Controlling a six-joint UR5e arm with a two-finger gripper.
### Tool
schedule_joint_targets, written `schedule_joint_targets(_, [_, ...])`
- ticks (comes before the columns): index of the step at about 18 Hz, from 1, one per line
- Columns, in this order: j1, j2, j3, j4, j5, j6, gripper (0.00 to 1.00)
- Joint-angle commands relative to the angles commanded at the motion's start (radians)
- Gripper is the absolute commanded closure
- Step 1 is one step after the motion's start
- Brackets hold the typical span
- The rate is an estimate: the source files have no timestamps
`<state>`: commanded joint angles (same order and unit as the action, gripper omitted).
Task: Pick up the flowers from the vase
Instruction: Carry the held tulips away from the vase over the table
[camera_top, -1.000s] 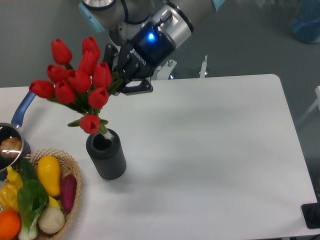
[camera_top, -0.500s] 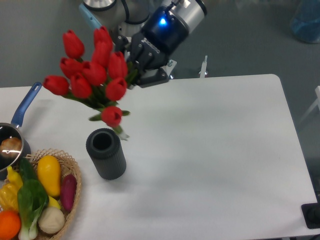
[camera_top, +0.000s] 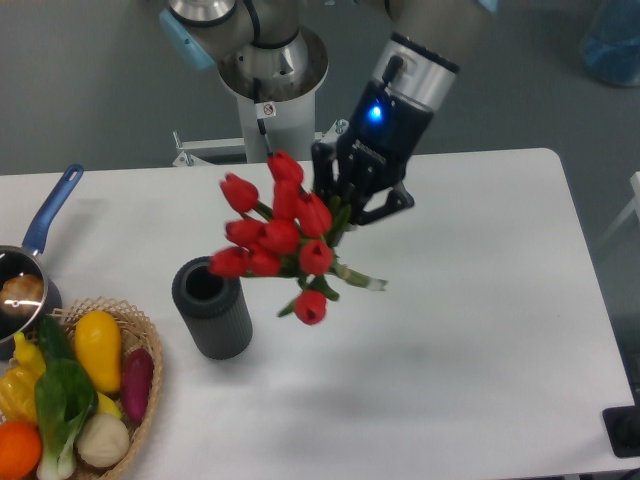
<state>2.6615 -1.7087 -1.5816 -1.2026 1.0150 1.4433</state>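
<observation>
Far left: saucepan (camera_top: 22, 285) with blue handle at the desk (camera_top: 480, 330) edge, wicker basket (camera_top: 140, 345) of vegetables (camera_top: 97, 350) below it. Neither is involved.

Vase (camera_top: 212, 308) stands upright on the desk just right of the basket, mouth empty, nothing in it.

Flowers (camera_top: 280, 238) are clear of the vase, hanging in the air up and right of its mouth. Bunch is tilted, heads pointing left and up, cut stem ends poking out to the right. One low bud droops under the rest.

Handling guess: light, top-heavy, springy stems; probably artificial. The heads flop and would crush or slip, so the hold belongs on the bundled stems below the leaves, which looks like where it is.

Gripper (camera_top: 350, 205) sits right of the heads, jaws clamped on the stem bundle as far as I can tell; contact is partly hidden by leaves.

Arm comes in from upper right, wrist angled down-left toward the bunch, blue status light on. Base column is behind the desk, upper centre.

Pick looks essentially done.
</observation>
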Motion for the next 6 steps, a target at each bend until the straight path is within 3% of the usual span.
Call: schedule_joint_targets(6, [-0.006,-0.069,0.049,-0.058,0.218,0.083,1.00])
